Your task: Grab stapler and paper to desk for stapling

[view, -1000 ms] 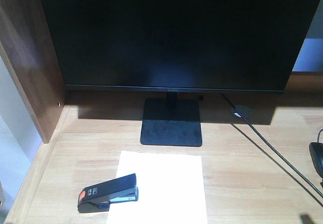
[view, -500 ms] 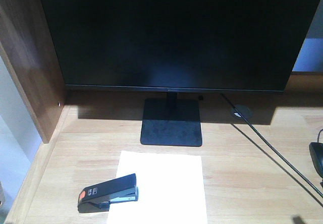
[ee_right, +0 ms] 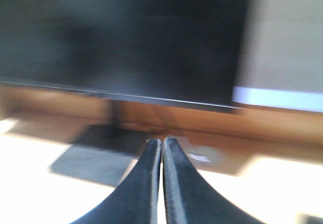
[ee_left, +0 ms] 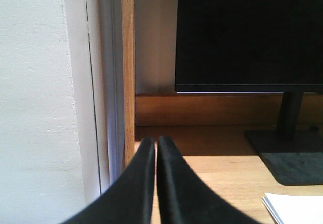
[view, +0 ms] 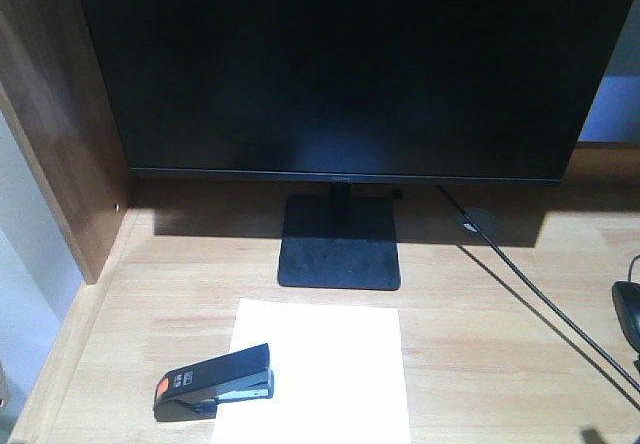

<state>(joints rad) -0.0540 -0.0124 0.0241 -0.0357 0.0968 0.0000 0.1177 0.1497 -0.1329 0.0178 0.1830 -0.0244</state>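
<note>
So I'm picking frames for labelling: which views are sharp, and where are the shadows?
Front view: sharp; the monitor throws a dark shadow band on the desk, stapler and paper lit. Left wrist view: sharp. Right wrist view: motion-blurred throughout.

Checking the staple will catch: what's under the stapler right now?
The stapler's front end lies on the paper's left edge; its orange-patched rear sits on the bare desk. Whether the sheet is inside its mouth cannot be seen.
</note>
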